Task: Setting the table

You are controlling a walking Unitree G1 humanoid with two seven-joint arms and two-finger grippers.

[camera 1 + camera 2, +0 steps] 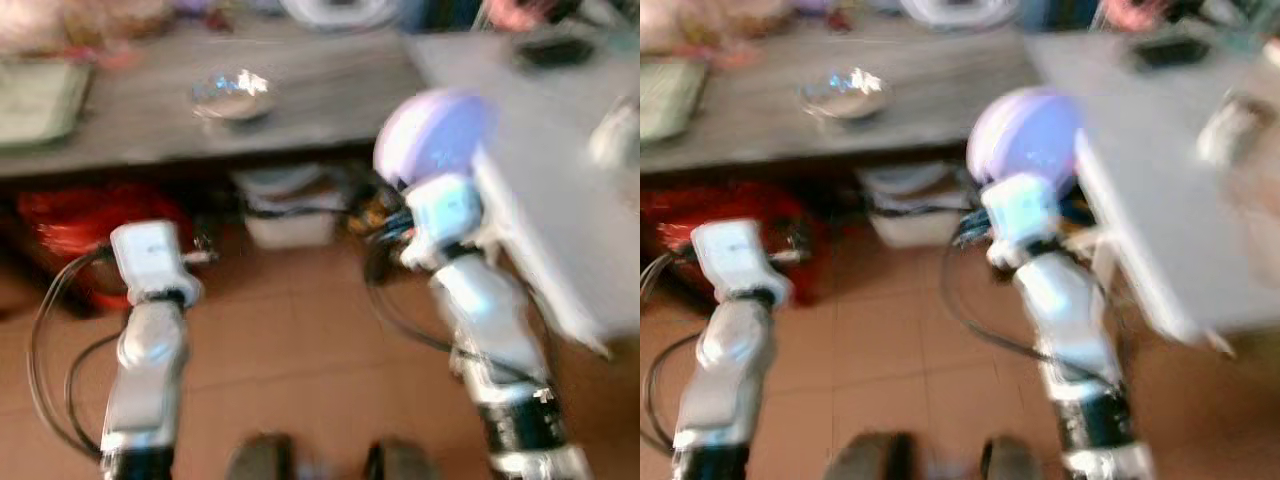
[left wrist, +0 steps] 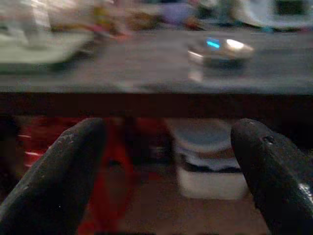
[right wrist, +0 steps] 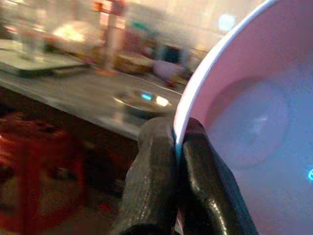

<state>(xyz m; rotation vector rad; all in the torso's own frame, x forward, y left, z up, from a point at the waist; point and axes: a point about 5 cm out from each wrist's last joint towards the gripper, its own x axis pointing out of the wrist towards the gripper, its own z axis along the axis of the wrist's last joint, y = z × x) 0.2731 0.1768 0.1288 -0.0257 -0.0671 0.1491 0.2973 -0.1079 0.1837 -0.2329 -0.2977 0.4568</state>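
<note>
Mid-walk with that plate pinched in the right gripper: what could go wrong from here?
1. The right gripper holds the lilac plate only by its rim, so it might slip or swing.
2. The plate rides beside the white table edge and may knock it.
3. The views are blurred, so placement is hard to judge.

Plate: a round, pale lavender plate [image 1: 440,135] with a white rim and a shallow centre well, seen blurred
Pose: held tilted up on edge, its face turned toward the camera
Grip: its rim is pinched between the two black fingers of the right gripper [image 3: 177,147], which are closed on it
Place: carried above the tiled floor, just beside the edge of the white table [image 1: 560,160], not resting on it
</note>
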